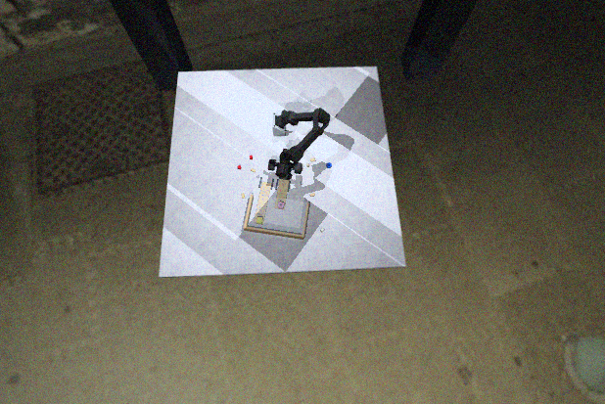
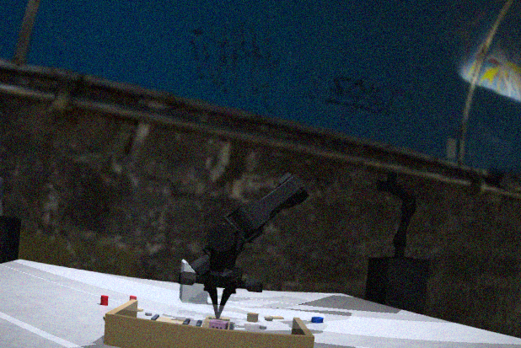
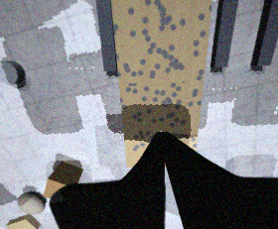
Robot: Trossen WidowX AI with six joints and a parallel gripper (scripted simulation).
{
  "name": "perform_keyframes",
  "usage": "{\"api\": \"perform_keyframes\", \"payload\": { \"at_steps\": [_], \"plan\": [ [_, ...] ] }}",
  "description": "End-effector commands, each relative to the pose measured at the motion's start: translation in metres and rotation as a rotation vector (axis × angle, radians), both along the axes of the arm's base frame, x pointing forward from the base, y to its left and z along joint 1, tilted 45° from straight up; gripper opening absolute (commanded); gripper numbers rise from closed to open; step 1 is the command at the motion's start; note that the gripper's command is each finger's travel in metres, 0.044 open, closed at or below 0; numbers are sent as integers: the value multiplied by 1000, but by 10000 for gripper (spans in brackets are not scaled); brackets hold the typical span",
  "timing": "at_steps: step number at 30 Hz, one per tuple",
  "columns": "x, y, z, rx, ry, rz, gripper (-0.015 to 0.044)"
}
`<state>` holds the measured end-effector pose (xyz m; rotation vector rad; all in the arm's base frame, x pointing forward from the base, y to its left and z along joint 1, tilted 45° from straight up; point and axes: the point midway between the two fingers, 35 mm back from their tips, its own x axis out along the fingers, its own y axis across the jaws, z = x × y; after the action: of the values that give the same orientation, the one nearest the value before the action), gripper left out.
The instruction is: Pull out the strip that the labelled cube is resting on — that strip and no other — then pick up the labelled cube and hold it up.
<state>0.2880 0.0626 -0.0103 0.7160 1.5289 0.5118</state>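
My gripper (image 2: 217, 318) (image 3: 161, 137) is shut and empty. Its tips are at the near part of a tan strip (image 1: 283, 195) (image 3: 160, 58) with grey-blue dots, low over it or touching it; which cannot be told. The strip lies between dark rails (image 3: 108, 39) (image 3: 224, 36) and sticks out past their ends. A pink cube (image 1: 281, 204) (image 2: 218, 324) with dark marks sits at the strip's far end from the gripper. A yellow cube (image 1: 259, 219) sits at the end of a second tan strip (image 1: 264, 193). The marks are too small to read.
A low wooden wall (image 1: 274, 232) (image 2: 208, 338) encloses the cubes on three sides. Red pieces (image 1: 251, 157) (image 1: 239, 167) (image 2: 104, 300) lie to the left, a blue piece (image 1: 329, 165) (image 2: 317, 319) to the right. Small tan pieces (image 1: 243, 196) (image 2: 252, 317) lie around.
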Motion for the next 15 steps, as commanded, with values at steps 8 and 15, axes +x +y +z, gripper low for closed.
{"api": "perform_keyframes", "payload": {
  "at_steps": [8,15],
  "plan": [
    [-24,6,-3,6,28,15,0],
    [-35,7,-1,6,29,15,0]
  ]
}}
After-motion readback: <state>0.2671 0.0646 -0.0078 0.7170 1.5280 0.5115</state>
